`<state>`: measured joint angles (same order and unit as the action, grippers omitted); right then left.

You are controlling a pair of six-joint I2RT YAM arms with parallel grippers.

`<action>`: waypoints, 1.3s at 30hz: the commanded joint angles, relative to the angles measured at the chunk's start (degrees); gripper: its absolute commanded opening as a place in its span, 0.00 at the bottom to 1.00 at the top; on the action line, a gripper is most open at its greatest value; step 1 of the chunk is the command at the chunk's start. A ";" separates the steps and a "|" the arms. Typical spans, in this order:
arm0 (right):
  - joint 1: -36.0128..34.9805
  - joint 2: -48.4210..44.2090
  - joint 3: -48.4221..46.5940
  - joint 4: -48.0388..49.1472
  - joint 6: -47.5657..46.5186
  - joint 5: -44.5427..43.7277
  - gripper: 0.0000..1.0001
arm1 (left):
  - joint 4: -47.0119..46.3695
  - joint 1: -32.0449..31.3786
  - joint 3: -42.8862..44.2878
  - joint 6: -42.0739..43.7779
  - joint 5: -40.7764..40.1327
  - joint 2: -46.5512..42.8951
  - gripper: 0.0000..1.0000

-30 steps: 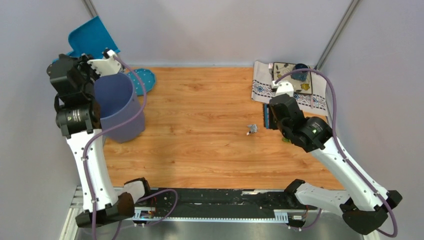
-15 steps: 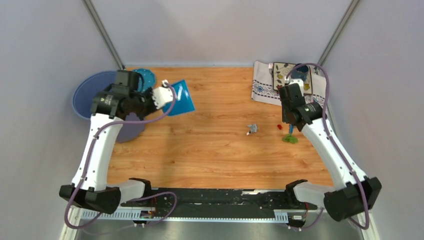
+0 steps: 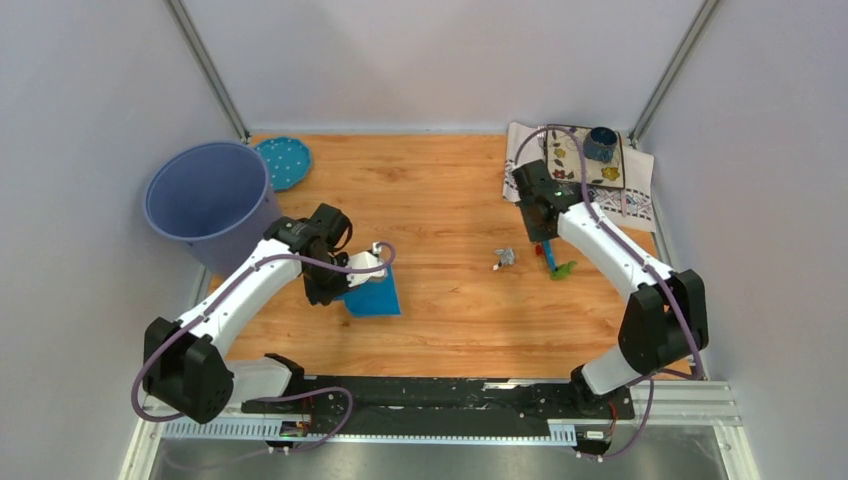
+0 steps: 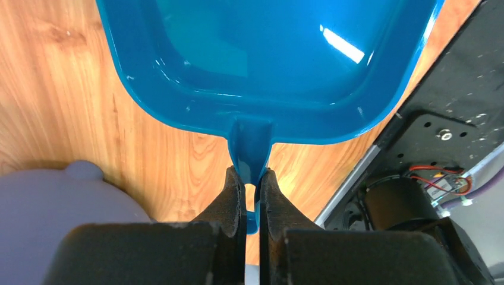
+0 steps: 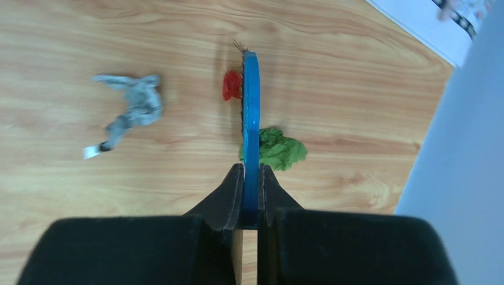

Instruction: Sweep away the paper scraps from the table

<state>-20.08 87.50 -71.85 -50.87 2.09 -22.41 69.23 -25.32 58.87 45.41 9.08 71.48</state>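
My left gripper (image 4: 252, 178) is shut on the handle of a blue dustpan (image 4: 267, 59), which is held low over the table (image 3: 440, 190) left of centre, as the top view (image 3: 372, 297) shows. My right gripper (image 5: 250, 172) is shut on a thin blue brush (image 5: 251, 119) with its bristle end down on the wood. A red scrap (image 5: 232, 85) lies touching the brush's left side and a green scrap (image 5: 279, 148) its right side. A grey-white scrap (image 5: 134, 110) lies further left, apart from the brush. In the top view the grey scrap (image 3: 505, 258) lies between brush and dustpan.
A purple bin (image 3: 205, 195) stands at the back left, with a teal dotted plate (image 3: 283, 160) beside it. A patterned white cloth (image 3: 525, 175) with a tray and a blue cup (image 3: 600, 145) lies at the back right. A black rail (image 3: 450, 395) runs along the near edge.
My left arm swung the dustpan from the bin down to just above the table left of centre. My right arm moved the brush leftward, and the green scrap shifted left with it.
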 commanded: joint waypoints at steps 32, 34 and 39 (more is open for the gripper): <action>-25.46 -8.50 1.63 12.38 16.54 28.13 0.00 | -8.06 -0.08 -8.86 0.12 -8.21 3.75 0.00; -23.79 -6.31 1.72 11.85 17.51 28.48 0.00 | -8.06 -0.17 -9.21 0.12 -8.20 3.67 0.00; -21.15 -4.27 -0.82 7.29 16.64 27.94 0.00 | -8.15 -0.17 -10.44 -0.67 -7.06 3.49 0.00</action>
<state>-42.65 83.31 -70.00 -42.72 17.69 4.38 61.34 -25.36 49.23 46.11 -0.16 75.24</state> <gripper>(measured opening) 0.068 0.043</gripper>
